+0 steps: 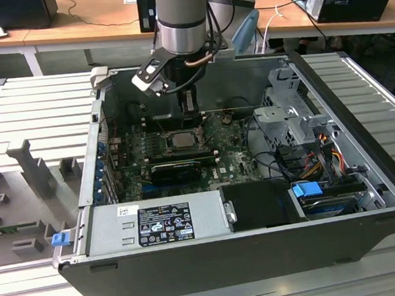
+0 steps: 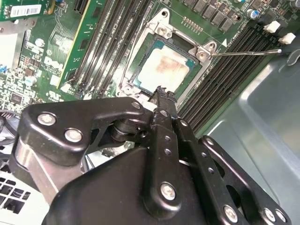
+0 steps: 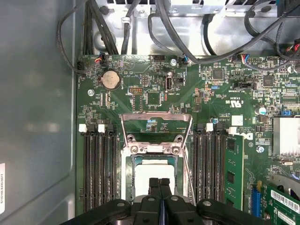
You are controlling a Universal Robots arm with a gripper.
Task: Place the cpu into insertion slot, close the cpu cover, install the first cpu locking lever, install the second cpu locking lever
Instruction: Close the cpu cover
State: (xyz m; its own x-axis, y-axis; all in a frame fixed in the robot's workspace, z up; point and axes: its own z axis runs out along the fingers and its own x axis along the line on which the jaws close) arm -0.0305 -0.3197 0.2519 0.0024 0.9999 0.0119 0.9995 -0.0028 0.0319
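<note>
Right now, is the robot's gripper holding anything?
Nothing. The black gripper is shut and empty, close to the pale silver square cpu.

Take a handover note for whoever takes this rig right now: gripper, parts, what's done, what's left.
Gripper: shut, holding nothing, tips over the cpu; contact unclear.
Cpu: lying in the insertion slot.
Cpu cover: appears swung open, clear of the slot.
One thin locking lever sticks out unlatched.
Done: cpu placed.
Left: close the cover, install both levers.
</note>
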